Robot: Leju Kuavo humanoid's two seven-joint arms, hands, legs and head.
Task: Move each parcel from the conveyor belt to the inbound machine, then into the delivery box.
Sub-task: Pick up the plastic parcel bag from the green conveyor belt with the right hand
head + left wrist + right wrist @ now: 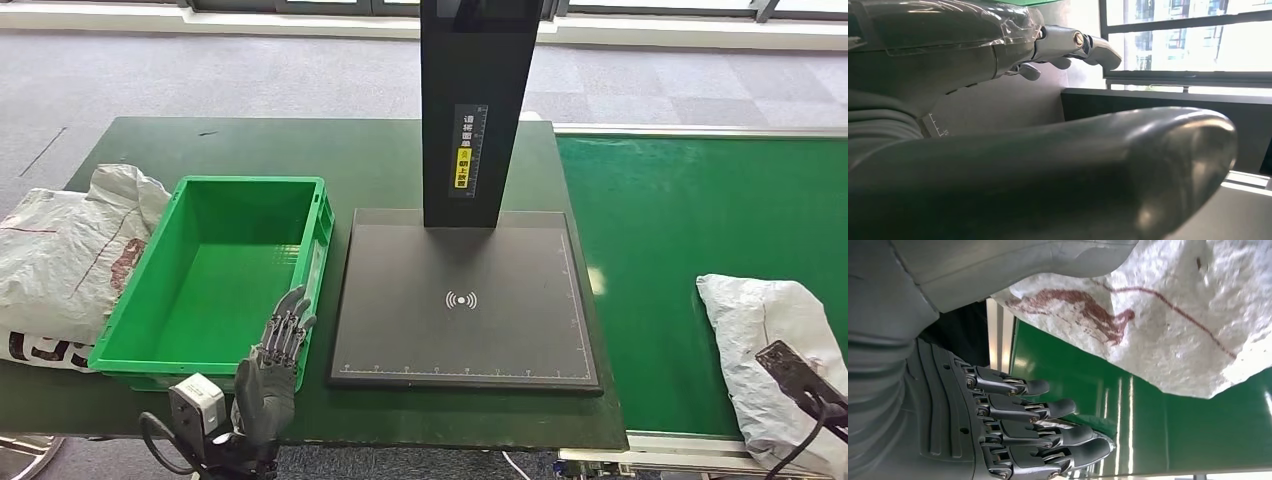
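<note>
Parcel-sorting station: green conveyor belt (690, 220), scanning machine (465, 300), grey office carpet (200, 80), windows (1188, 37).

Close view of the left hand (1048, 150): thick grey thumb across the foreground, fingers (1098, 47) extended apart, windows (1188, 35) beyond.

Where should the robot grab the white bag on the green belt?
Probably at the white parcel's near long edge, coming from the robot's right with the right hand, already beside it. The soft, crumpled bag lies flat on the conveyor belt, so fingers can scoop underneath.
</note>
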